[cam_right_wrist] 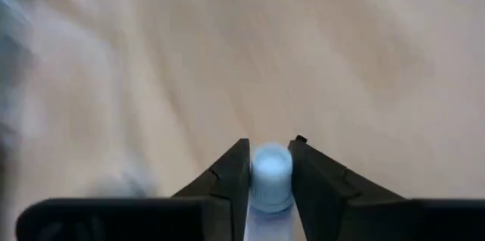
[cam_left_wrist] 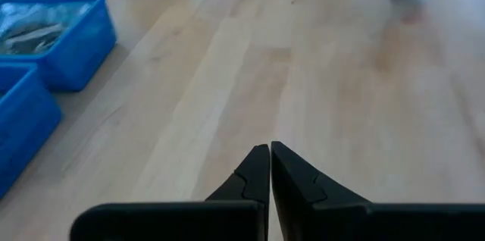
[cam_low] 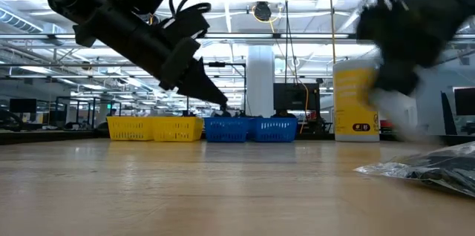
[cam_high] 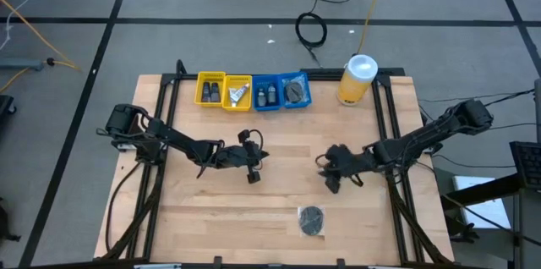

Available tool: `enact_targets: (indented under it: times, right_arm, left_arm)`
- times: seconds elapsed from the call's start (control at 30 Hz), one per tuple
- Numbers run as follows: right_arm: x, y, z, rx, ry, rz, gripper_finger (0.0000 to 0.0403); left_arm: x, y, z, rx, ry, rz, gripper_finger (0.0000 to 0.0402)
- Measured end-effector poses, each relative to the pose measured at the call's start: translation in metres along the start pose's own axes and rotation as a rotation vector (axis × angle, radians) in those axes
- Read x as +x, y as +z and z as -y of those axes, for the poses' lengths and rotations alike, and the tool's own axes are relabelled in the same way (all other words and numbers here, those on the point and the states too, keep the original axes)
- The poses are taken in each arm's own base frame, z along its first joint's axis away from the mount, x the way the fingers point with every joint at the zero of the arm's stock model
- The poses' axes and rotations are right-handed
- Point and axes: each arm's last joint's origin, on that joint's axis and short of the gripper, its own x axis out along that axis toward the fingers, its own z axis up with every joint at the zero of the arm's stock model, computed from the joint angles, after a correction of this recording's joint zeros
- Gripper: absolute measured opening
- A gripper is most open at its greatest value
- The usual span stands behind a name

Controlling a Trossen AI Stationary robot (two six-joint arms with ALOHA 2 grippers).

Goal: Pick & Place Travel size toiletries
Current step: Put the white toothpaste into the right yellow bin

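Note:
My right gripper point(cam_right_wrist: 270, 150) is shut on a small white tube with a pale round cap point(cam_right_wrist: 270, 169). It hovers over the table's middle right point(cam_high: 334, 174) and shows blurred in the low view point(cam_low: 401, 50). My left gripper point(cam_left_wrist: 270, 150) is shut and empty above the table's middle left point(cam_high: 252, 167). A dark round flat packet point(cam_high: 311, 220) in clear wrap lies flat on the table near the front edge and also shows in the low view point(cam_low: 430, 168). More toiletries lie in the bins at the back. My right gripper pinches the white tube between its two fingers, just below the pale cap point(cam_right_wrist: 270, 188). The cap end points forward between the fingertips. In the low view the tube's white body point(cam_low: 393, 110) hangs below the gripper, clear of the table.
Two yellow bins point(cam_high: 223, 90) and two blue bins point(cam_high: 281, 91) stand in a row at the table's far edge, each with small items inside. A large yellow canister with a white lid point(cam_high: 357, 79) stands to their right. Bare wood lies between the two grippers.

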Motion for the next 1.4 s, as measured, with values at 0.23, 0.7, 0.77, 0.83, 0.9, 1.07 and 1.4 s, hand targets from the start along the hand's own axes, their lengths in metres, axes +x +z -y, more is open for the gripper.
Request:
enact_targets:
  times: [0.23, 0.7, 0.77, 0.83, 0.9, 1.07, 1.4]
  right_arm:
    - [-0.011, 0.039, -0.025, -0.240, 0.109, 0.497, 0.0063]
    - [-0.019, 0.066, -0.020, -0.362, 0.041, 0.720, 0.0066]
    - [-0.019, 0.068, -0.019, -0.369, 0.032, 0.732, 0.0064]
    - [-0.021, 0.070, -0.019, -0.373, 0.031, 0.752, 0.0066]
    - [-0.021, 0.071, -0.019, -0.378, 0.030, 0.764, 0.0071]
    - [-0.023, 0.072, -0.020, -0.395, 0.030, 0.783, 0.0073]
    - [-0.023, 0.072, -0.020, -0.400, 0.027, 0.782, 0.0074]
  left_arm:
    - [-0.001, 0.013, 0.006, 0.071, -0.184, 0.122, 0.0019]
    - [0.003, 0.053, 0.012, 0.379, -0.073, 0.438, 0.0244]
    - [0.013, 0.062, 0.015, 0.369, 0.004, 0.435, 0.0280]
    - [0.025, 0.068, 0.016, 0.335, 0.132, 0.400, 0.0307]
    - [0.035, 0.072, 0.017, 0.317, 0.254, 0.351, 0.0324]
    - [0.049, 0.077, 0.022, 0.321, 0.309, 0.266, 0.0319]
    - [0.049, 0.080, 0.022, 0.212, 0.296, 0.290, 0.0183]
